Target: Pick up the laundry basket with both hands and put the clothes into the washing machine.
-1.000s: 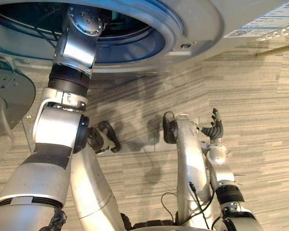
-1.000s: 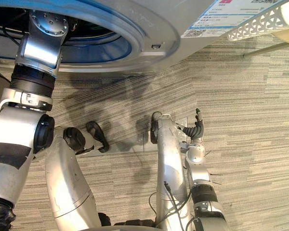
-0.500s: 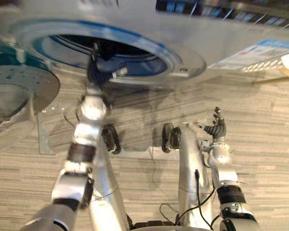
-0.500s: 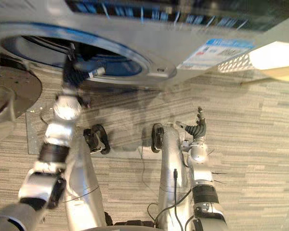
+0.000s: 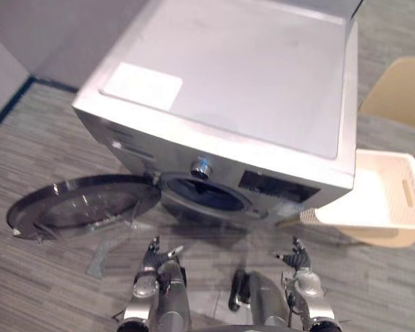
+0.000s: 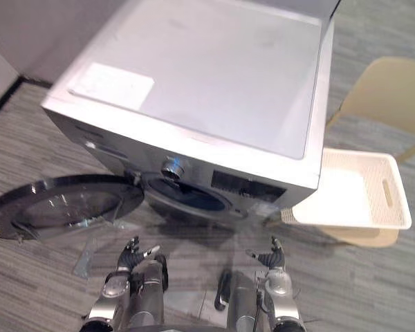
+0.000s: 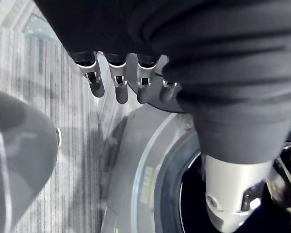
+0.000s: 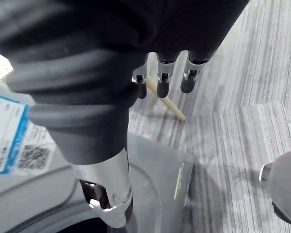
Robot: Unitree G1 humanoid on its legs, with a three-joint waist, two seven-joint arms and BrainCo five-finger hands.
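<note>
Left eye view: left hand (image 5: 154,257), right hand (image 5: 295,259) loose-fingered, empty; turn right, grip laundry basket (image 5: 373,223) by 2 ends evenly.

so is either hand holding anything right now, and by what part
Nothing is held: left hand and right hand are both open and empty; the laundry basket sits apart, beside the washing machine.

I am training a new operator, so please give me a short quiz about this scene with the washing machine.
1. True or false: the round door of the washing machine stands open.
2. Where is the laundry basket? A) on the open door B) beside the machine, on the robot's right C) on top of the machine
3. What do the left hand and right hand hold?
Key: 1 true; 2 B; 3 nothing.
</note>
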